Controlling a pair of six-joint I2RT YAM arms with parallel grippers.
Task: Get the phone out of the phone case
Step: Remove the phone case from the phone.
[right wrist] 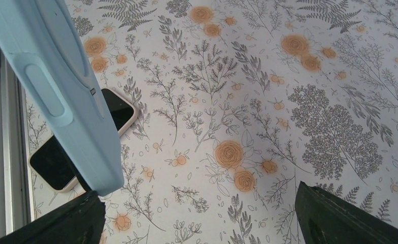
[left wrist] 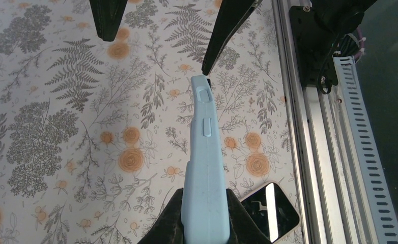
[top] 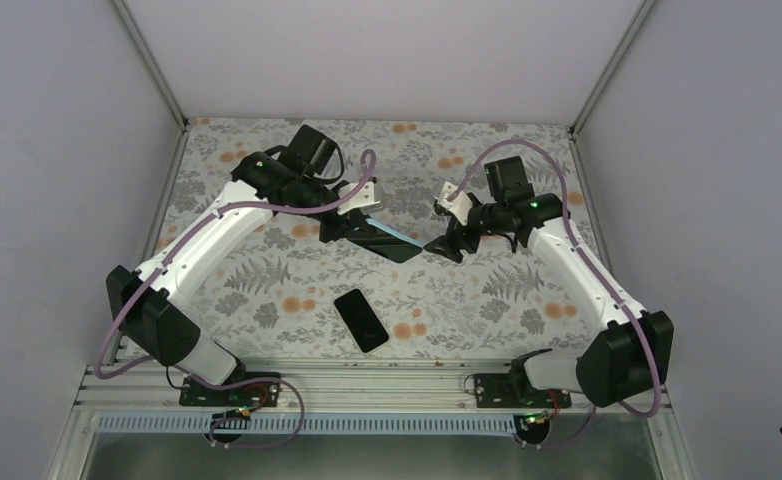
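Light-blue and soft, the phone case (left wrist: pixel 204 152) is clamped edge-on between the fingers of the left gripper (left wrist: pixel 203 199). They grasp it by one end and hold it above the flowered table (top: pixel 267 285). On the narrow edge of the case I can see its moulded side buttons.

At the other end of the case the right gripper (right wrist: pixel 198 201) stands with its jaws spread wide and nothing between them. One fingertip (right wrist: pixel 80 213) is just beside the corner of the case, and I cannot tell if it touches.

The phone (top: pixel 360 320) is still in the case. Another phone lies flat on the table, below the case and on the side toward the arm bases. Its screen is up, black and glossy, with a pinkish-beige rim. In the right wrist view the case covers the middle part of this other phone.
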